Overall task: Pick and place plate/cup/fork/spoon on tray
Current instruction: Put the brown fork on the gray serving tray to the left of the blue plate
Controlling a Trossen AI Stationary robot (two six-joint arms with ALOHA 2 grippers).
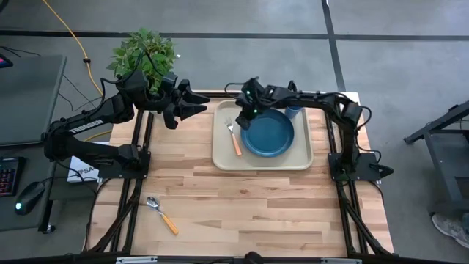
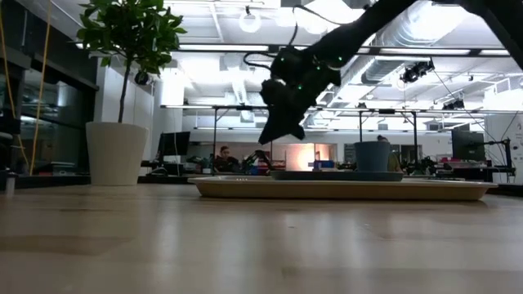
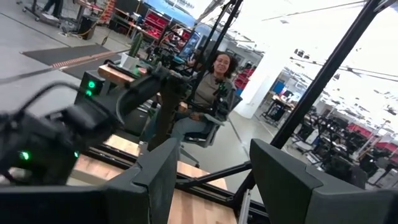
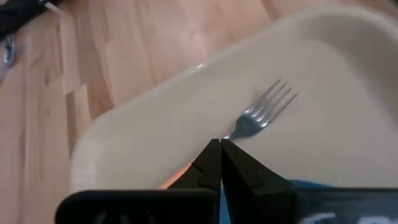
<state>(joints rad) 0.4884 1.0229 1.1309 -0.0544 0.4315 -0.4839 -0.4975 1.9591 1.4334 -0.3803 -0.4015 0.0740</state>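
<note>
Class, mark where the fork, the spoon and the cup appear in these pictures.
fork (image 4: 261, 110): right wrist view, on the metal tines, lying in the tray.
spoon (image 1: 153, 203): high view, on the silver bowl, lying on the table outside the tray.
cup (image 2: 372, 156): low view, on its side wall.

the fork (image 4: 261, 112) shows its tines, neck and a bit of its handle in the right wrist view; the rest of the handle is covered by the right gripper (image 4: 220, 149), whose fingertips meet. in the low view the fork is hidden behind the tray (image 2: 343, 189) rim. the cup (image 1: 294, 111), at 1 o'clock of the plate (image 1: 268, 133), is partly covered by the right arm. the spoon (image 1: 161, 213) bowl detail is probably too small to resolve.
</note>
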